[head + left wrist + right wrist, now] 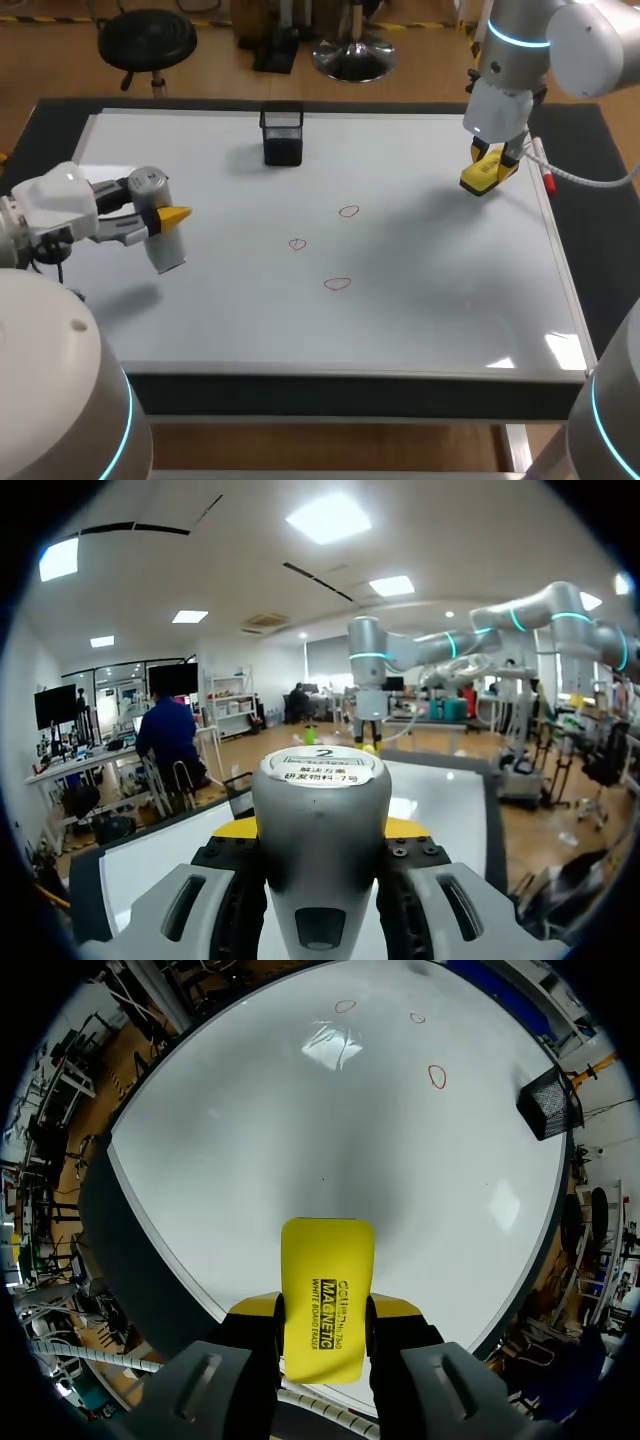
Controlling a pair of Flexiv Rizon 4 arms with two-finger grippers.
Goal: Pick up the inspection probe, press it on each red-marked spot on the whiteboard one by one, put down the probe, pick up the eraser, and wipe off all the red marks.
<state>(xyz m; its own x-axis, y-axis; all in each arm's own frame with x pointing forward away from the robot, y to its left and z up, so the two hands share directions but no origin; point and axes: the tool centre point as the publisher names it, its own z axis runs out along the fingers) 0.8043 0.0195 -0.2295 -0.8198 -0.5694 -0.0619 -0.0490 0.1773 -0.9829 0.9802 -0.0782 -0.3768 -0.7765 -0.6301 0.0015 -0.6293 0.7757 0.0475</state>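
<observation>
My left gripper hangs over the left part of the whiteboard, shut on the grey inspection probe, which it holds above the board. In the left wrist view the probe, with its white label on top, sits clamped between the yellow fingertips. At the board's far right my right gripper is shut on the yellow eraser, lifted off the surface; the eraser fills the gap between its fingers. Three red marks lie mid-board, to the left of the eraser.
A black mesh holder stands at the back of the board, left of centre, also seen as the holder in the right wrist view. A red marker lies along the board's right edge beside the right gripper.
</observation>
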